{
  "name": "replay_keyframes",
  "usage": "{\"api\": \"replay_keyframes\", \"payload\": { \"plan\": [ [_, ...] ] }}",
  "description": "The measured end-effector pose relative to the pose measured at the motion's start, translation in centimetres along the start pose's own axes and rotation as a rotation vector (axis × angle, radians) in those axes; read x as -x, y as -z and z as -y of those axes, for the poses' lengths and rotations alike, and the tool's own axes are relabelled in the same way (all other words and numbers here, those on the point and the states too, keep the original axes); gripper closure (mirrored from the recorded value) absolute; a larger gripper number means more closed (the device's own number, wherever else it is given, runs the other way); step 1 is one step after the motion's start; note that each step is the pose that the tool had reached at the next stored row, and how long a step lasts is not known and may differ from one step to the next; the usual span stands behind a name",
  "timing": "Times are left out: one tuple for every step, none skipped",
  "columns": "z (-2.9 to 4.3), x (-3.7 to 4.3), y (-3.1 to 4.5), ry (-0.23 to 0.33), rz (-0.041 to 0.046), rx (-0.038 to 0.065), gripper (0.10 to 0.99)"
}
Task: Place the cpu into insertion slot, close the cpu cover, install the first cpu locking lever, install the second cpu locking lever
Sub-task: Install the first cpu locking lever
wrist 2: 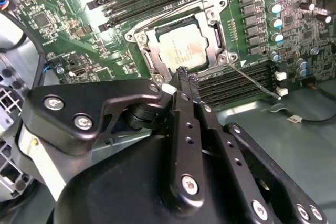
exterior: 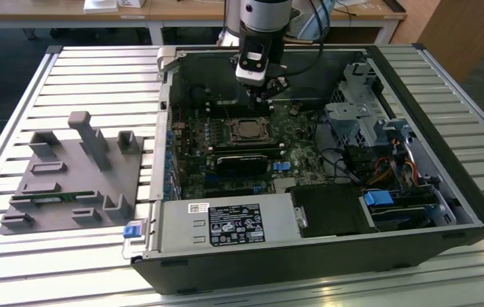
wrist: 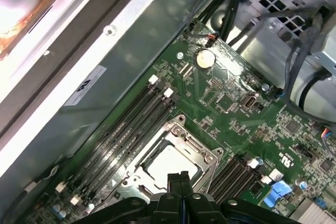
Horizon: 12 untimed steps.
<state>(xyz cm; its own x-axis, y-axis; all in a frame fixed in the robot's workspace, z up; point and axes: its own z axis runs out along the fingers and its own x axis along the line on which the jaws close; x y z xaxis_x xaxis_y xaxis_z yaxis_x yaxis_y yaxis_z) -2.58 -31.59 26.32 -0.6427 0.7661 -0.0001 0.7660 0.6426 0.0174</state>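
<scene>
One gripper [wrist 2: 184, 73], fingers pressed together and carrying nothing, hangs at the socket's edge. The cpu [wrist 2: 180, 51] lies flat in the socket with the cpu cover [wrist 2: 214, 24] lowered around it. A thin wire lever [wrist 2: 257, 80] juts free over the memory slots (apparently unlatched). Seating it well likely means pressing near its tip, down and then sideways under its hook, clear of the board. The open computer case [exterior: 310, 262] holds the motherboard [exterior: 192, 160], cables and drive bays.
</scene>
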Motion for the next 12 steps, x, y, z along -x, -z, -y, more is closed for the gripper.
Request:
{"api": "replay_keyframes", "payload": {
  "plan": [
    [0.0,0.0,0.0,0.008,-0.0002,0.0,0.98],
    [0.0,0.0,0.0,0.015,-0.0003,0.0,0.98],
    [0.0,0.0,0.0,0.023,-0.0004,0.0,0.98],
    [0.0,0.0,0.0,0.031,-0.0006,0.0,0.98],
    [0.0,0.0,0.0,0.039,-0.0007,0.0,0.98],
    [0.0,0.0,0.0,0.046,-0.0008,0.0,0.98],
    [0.0,0.0,0.0,0.054,-0.001,0.0,0.98],
    [0.0,0.0,0.0,0.062,-0.0011,0.0,0.98],
    [0.0,0.0,0.0,0.069,-0.0012,0.0,0.98],
    [0.0,0.0,0.0,0.077,-0.0014,0.0,0.98],
    [0.0,0.0,0.0,0.085,-0.0015,0.0,0.98],
    [0.0,0.0,0.0,0.093,-0.0016,0.0,0.98]
  ]
}}
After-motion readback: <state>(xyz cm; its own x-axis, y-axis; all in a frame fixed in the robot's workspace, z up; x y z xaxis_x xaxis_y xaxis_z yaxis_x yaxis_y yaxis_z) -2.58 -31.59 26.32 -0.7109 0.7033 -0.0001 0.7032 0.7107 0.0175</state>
